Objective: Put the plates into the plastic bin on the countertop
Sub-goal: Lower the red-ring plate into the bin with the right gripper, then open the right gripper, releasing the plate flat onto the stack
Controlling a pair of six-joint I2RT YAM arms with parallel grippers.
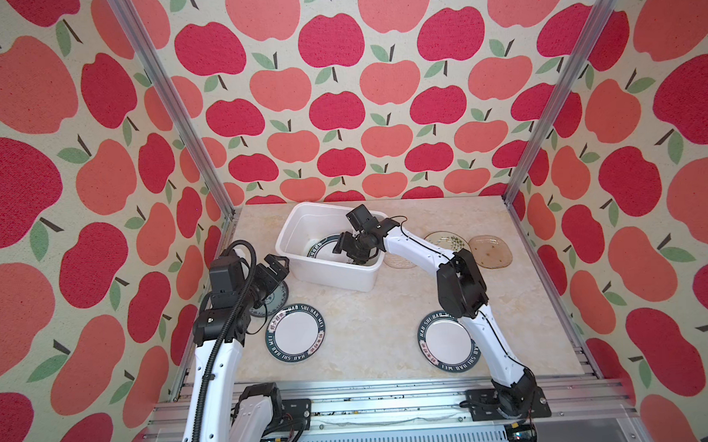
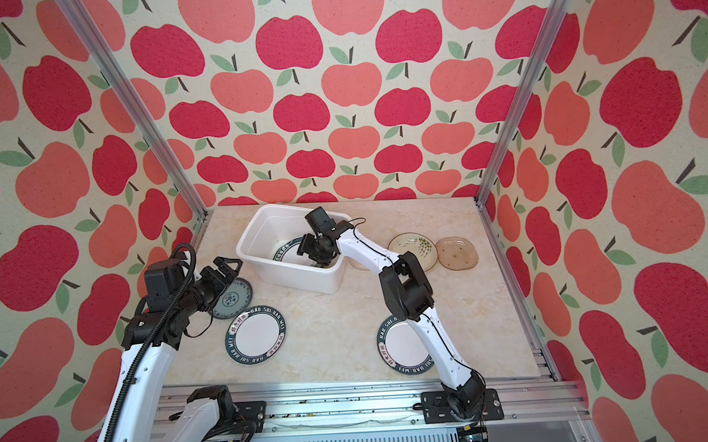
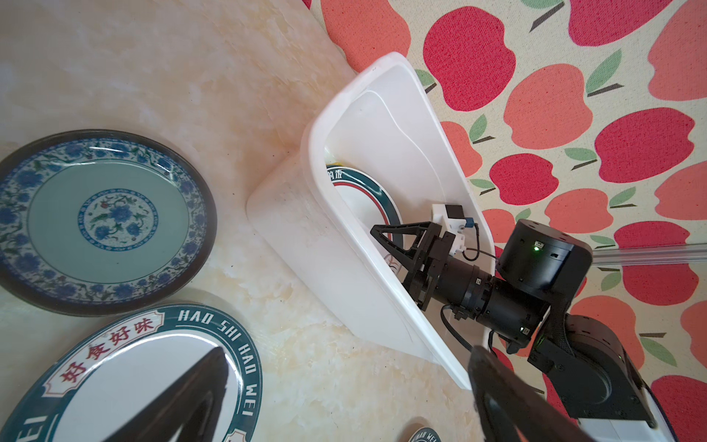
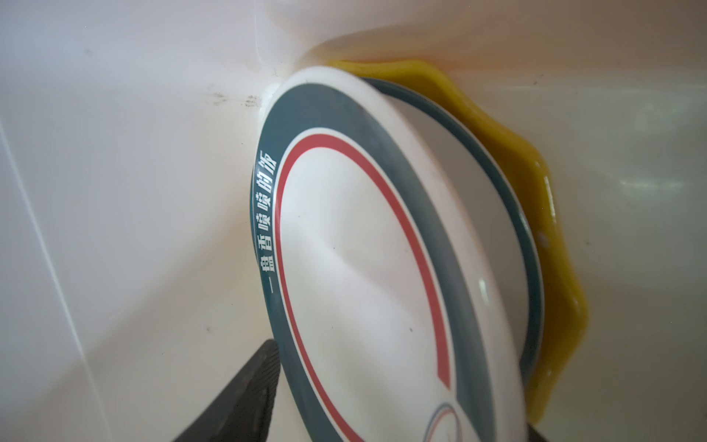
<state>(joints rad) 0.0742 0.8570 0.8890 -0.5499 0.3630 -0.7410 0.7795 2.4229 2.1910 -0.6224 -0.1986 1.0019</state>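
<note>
- Right wrist view: the right end effector [image 4: 401,386] sits deep inside the plastic bin [image 4: 114,191]. Its jaws stand apart on either side of a red-ringed plate [image 4: 363,268] and do not pinch its rim.
- That plate leans tilted towards a bin corner, its far edge blurred. Behind it are stacked a second green-rimmed plate [image 4: 478,160] and a yellow scalloped plate [image 4: 535,172].
- Bin walls close in on this end effector, so I judge the way out is straight up, clear of the rim, before any sideways reach.
- In both top views, the nearest plates left for the right arm lie just past the bin's right end: a clear glass plate [image 1: 398,261], a leaf-painted plate [image 1: 449,240] and a brown glass plate [image 1: 490,251].
- A lettered plate [image 1: 446,342] lies partly under the right forearm, awkward for that arm.
- The left end effector [image 1: 275,267], jaws wide and empty, hovers over a blue floral plate [image 1: 275,299] on the surface [image 1: 370,321]. Another lettered plate [image 1: 295,332] lies just beside that one.
</note>
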